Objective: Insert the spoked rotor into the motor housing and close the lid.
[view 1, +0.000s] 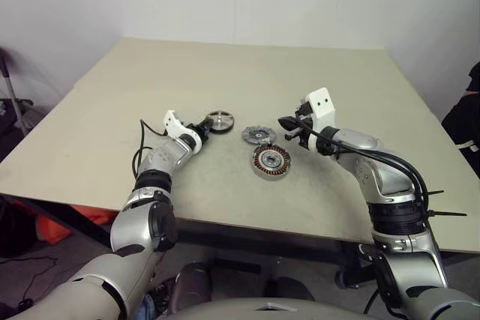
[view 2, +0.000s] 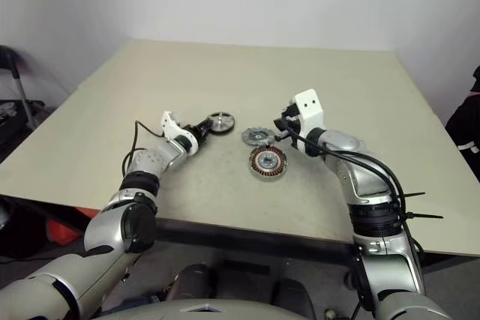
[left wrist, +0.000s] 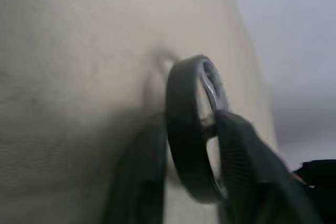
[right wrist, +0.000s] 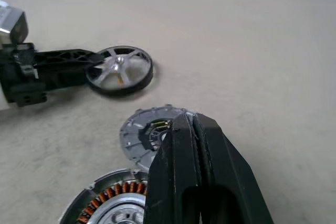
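Observation:
The spoked rotor [view 1: 220,118], a dark ring with silver spokes, lies left of centre on the table. My left gripper [view 1: 206,127] reaches it from the left, and its two black fingers [left wrist: 239,150] are closed on the rotor's rim [left wrist: 184,93], one on each side. To the right, the motor housing [view 1: 271,161] lies open, showing its copper windings. The silver toothed lid [view 1: 259,136] lies flat just behind it. My right gripper [view 1: 288,123] hovers shut and empty beside the lid, above the housing's far right side.
The beige table [view 1: 247,73] stretches wide behind the parts. Its front edge [view 1: 247,224] runs close below the housing. Dark objects stand on the floor past the table's left and right sides.

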Controlling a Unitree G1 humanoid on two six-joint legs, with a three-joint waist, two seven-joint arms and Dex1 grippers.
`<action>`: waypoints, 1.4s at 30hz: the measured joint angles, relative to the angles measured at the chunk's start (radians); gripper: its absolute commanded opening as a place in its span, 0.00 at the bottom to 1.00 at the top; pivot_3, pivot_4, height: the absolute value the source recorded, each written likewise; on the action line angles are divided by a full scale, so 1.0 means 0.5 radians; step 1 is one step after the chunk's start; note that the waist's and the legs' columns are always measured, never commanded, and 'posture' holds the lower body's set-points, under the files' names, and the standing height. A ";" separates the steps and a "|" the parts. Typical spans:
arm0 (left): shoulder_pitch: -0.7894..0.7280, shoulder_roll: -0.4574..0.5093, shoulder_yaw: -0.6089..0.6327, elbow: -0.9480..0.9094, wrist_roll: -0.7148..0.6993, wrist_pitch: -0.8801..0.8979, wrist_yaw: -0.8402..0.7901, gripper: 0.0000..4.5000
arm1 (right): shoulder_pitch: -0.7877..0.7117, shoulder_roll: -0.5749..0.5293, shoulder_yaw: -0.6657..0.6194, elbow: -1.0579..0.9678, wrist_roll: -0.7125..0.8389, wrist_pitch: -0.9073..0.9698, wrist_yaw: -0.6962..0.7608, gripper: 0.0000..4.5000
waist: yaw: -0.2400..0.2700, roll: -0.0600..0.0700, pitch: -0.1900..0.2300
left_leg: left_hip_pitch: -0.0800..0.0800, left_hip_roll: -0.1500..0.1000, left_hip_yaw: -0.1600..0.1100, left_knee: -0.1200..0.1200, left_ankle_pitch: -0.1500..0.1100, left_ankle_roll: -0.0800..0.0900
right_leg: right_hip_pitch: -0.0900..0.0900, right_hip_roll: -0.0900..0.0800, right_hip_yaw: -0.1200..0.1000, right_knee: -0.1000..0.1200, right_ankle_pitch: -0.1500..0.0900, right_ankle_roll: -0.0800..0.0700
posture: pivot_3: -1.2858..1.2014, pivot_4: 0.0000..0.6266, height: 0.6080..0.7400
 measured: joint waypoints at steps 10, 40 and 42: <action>0.064 0.005 -0.004 -0.056 -0.020 0.128 -0.096 0.30 | 0.091 -0.152 -0.061 -0.002 -0.020 0.000 -0.024 0.00 | 0.005 0.000 0.000 | -0.001 -0.003 -0.002 0.000 0.000 0.000 | 0.001 -0.002 0.000 0.000 -0.006 0.011 | 0.52 0.00 1.00; 0.274 0.006 0.062 -0.461 -0.443 0.678 -0.339 0.09 | 0.263 -0.523 -0.038 0.270 -0.338 -0.077 -0.045 0.00 | -0.047 -0.002 0.001 | -0.008 -0.007 -0.001 -0.002 -0.006 0.010 | -0.004 -0.005 -0.001 -0.003 -0.005 0.004 | 0.52 0.00 1.00; 0.297 0.009 0.091 -0.564 -0.554 0.794 -0.379 0.09 | 0.303 -0.542 -0.037 0.293 -0.361 -0.062 -0.043 0.00 | -0.048 -0.002 0.002 | -0.010 -0.007 -0.001 -0.002 -0.007 0.012 | -0.006 -0.005 -0.001 -0.003 -0.007 0.003 | 0.52 0.00 1.00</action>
